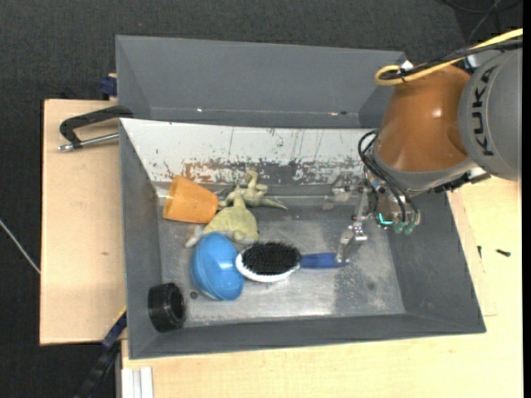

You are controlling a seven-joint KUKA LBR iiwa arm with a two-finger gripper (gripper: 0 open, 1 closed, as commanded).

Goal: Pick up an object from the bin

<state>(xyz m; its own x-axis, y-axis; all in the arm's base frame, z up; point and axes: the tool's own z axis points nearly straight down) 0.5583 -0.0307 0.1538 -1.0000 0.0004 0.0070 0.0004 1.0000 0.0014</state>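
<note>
Black cap [166, 306] aside, my claw [355, 237] (opening I cannot tell) hangs by the brush [270, 261] handle — a glancing touch could skid it.

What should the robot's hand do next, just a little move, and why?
Probably a small move down and slightly toward the hairbrush. The gripper hangs just above the end of its blue handle, which sticks out alone on the bin floor. The blue bowl, plush toy and orange cup crowd together beyond the brush head, so the handle looks the easiest thing to grab.
</note>
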